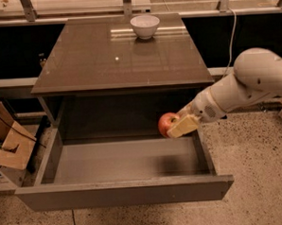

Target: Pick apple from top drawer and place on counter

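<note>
The red apple (166,123) is held in my gripper (176,126), lifted clear above the open top drawer (120,165), over its right rear part and just below the counter's front edge. The gripper's pale finger (183,126) is pressed on the apple's right side. My white arm comes in from the right. The drawer floor is bare, with the apple's shadow on it. The glossy dark-brown counter (105,59) lies above and behind the drawer.
A white bowl (145,25) stands at the back middle of the counter. Cardboard boxes (10,145) sit on the floor to the left of the drawer. A cable (231,34) hangs at the right of the cabinet. Speckled floor lies to the right.
</note>
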### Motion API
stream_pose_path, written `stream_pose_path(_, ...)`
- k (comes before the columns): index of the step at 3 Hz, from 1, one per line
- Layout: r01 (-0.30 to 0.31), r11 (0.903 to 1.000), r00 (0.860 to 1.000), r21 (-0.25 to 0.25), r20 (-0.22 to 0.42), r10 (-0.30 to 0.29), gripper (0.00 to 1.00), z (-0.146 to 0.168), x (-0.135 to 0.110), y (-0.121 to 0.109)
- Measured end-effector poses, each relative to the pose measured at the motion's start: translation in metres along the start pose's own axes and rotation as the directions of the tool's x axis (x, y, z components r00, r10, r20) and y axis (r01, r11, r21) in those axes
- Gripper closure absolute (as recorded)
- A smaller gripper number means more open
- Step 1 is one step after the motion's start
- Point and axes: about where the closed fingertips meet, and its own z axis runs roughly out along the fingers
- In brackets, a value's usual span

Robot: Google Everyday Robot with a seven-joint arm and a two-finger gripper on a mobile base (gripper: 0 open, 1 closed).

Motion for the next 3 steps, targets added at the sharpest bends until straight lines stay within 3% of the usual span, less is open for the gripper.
stream_pose_path(1, 0.101, 0.9942, 0.995, -0.037, -0.015, -0.101, 1.00, -0.043, -0.037, -0.007)
stream_pose_path(2, 0.169, 0.9816, 0.985, -0.089, 0.004, -0.170, 1.00, -0.085, -0.084, -0.015)
stream_pose_path(3, 0.140, 0.9893, 0.989, -0.041, 0.047, -0.138, 1.00, -0.107, -0.119, -0.034)
